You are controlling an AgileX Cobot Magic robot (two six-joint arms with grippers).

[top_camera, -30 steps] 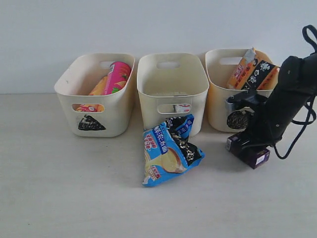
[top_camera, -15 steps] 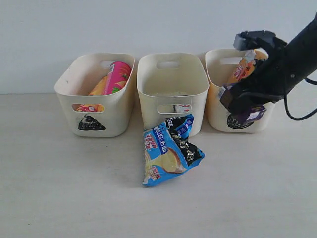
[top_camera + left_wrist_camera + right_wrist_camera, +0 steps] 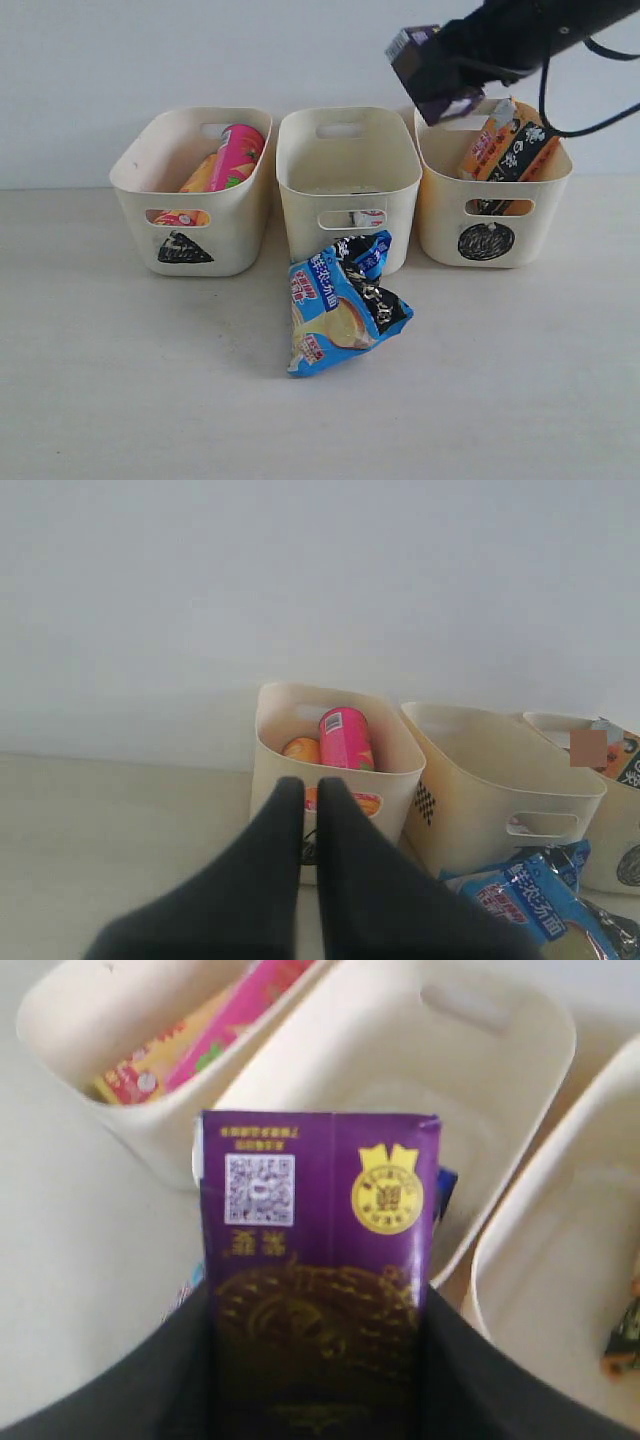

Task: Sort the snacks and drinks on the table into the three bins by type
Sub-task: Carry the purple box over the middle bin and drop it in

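Clearance: right gripper (image 3: 315, 1360) holds purple carton (image 3: 318, 1220) high — free of middle bin (image 3: 305, 225) rim.

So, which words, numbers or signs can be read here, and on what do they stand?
Nothing reads clearly enough to quote.
Purple carton: QR code, yellow seal, gold Chinese print, blurred.
Blue bag: white Chinese characters, too small.
Orange-black bag: white characters, too small.
Triangle bin: black scribbled triangle.
Circle bin: black scribbled circle.

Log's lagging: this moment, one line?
right gripper: holding purple carton in air | left gripper: shut | blue bag: on table
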